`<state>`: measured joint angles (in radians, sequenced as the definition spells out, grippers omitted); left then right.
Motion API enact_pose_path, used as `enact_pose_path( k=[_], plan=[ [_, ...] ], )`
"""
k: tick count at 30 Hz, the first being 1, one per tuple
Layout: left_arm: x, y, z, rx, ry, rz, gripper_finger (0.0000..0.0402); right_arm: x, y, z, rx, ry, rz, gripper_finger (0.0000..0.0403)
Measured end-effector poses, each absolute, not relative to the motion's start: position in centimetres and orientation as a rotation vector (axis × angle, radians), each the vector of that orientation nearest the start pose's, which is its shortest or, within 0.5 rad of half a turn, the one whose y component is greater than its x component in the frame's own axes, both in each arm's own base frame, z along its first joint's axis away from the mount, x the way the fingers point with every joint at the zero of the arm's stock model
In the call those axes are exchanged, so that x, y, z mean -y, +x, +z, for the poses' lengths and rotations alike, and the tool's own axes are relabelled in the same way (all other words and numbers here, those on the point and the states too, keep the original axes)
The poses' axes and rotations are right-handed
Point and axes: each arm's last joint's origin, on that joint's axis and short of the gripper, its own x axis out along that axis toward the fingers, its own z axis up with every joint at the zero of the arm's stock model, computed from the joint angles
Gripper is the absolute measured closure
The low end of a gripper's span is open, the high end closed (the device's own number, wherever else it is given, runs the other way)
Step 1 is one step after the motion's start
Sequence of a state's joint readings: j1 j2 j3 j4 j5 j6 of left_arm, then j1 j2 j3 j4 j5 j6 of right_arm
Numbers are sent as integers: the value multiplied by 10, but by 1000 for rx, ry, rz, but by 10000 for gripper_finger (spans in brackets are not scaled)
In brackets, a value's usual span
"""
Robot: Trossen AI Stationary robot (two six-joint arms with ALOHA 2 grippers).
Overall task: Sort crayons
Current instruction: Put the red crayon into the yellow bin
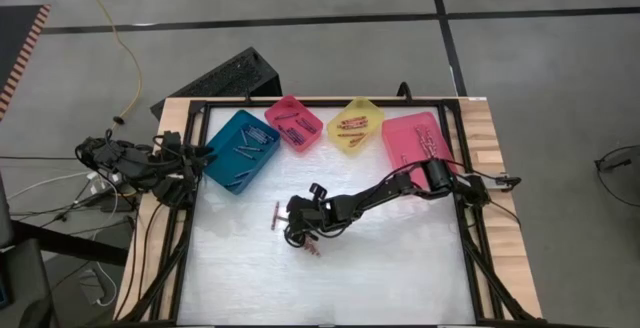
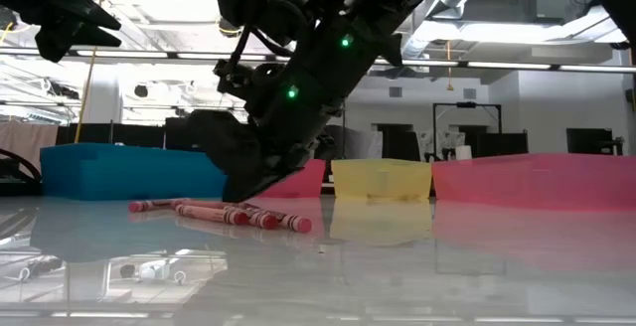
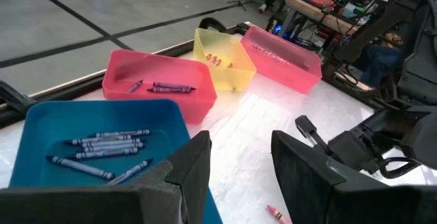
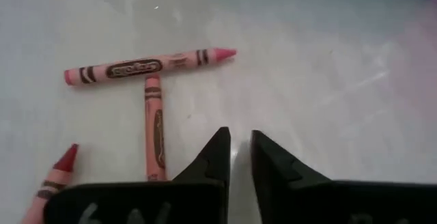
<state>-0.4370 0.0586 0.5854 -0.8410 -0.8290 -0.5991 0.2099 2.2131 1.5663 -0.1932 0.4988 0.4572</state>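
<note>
At least four red/pink crayons lie flat on the white table: one [image 4: 147, 65] crosswise, one [image 4: 156, 138] at a right angle below it, and others beside them. They also show in the high view [image 1: 277, 215] and the low view [image 2: 224, 212]. My right gripper [image 4: 237, 145] hangs low over the table just beside them, its fingers a narrow gap apart with nothing between. It also shows in the high view [image 1: 300, 226]. My left gripper [image 3: 239, 162] is open and empty, waiting above the teal bin [image 1: 240, 150] at the table's left.
Four bins stand along the far edge. The teal bin [image 3: 41, 128] holds blue-grey crayons, a pink bin [image 1: 295, 123] dark ones, a yellow bin [image 1: 355, 126] reddish ones, and a larger pink bin [image 1: 418, 140] a few. A black frame [image 1: 190, 218] rims the table.
</note>
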Motion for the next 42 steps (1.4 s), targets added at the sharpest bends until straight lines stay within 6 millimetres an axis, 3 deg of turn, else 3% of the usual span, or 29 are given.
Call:
enact_pose_path(
  k=[9,14,22,35,42],
  plan=[
    [-10,28,267,-135,-403,437,256,-105,461,186,-572,-47,-386,346],
    [-10,28,267,-134,-403,438,256,-114,463,179,-577,-8,-311,346],
    [-10,28,267,-134,-403,438,256,-102,467,175,-611,70,-234,345],
    [-10,28,267,-134,-403,438,256,-101,468,174,-625,89,-192,305],
    [-10,28,267,-135,-402,439,256,-100,473,151,-652,129,-174,304]
  ],
)
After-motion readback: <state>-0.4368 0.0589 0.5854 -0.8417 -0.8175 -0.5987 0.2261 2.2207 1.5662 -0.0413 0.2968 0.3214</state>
